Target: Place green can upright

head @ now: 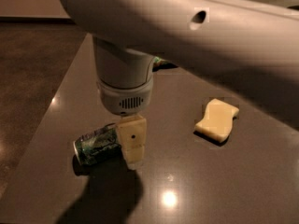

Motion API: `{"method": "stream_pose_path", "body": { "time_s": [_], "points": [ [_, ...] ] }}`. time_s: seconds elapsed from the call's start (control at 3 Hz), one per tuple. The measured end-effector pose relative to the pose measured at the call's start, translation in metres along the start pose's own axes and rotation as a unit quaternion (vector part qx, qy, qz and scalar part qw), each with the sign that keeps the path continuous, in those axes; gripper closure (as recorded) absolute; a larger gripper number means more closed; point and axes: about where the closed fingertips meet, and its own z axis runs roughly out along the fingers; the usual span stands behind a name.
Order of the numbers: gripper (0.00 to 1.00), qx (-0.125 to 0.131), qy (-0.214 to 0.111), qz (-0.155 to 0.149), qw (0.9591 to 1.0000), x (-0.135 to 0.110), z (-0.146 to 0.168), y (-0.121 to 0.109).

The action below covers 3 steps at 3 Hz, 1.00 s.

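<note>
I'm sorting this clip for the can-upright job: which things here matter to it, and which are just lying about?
Job: can, lying on its side; hand, low at the can's right end.
Lying about: yellow sponge, further right on the table.

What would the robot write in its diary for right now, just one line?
green can: lying on its side | end effector: low, close beside the can | upright: not yet

No legible text on green can [97, 144]
</note>
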Motion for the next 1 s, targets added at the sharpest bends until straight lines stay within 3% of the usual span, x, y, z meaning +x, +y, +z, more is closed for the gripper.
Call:
{"method": "stream_pose_path", "body": {
  "time_s": [1.0],
  "points": [
    [0.00,0.001,-0.022,0.006,0.9997,-0.055,0.023,-0.001]
  ]
}}
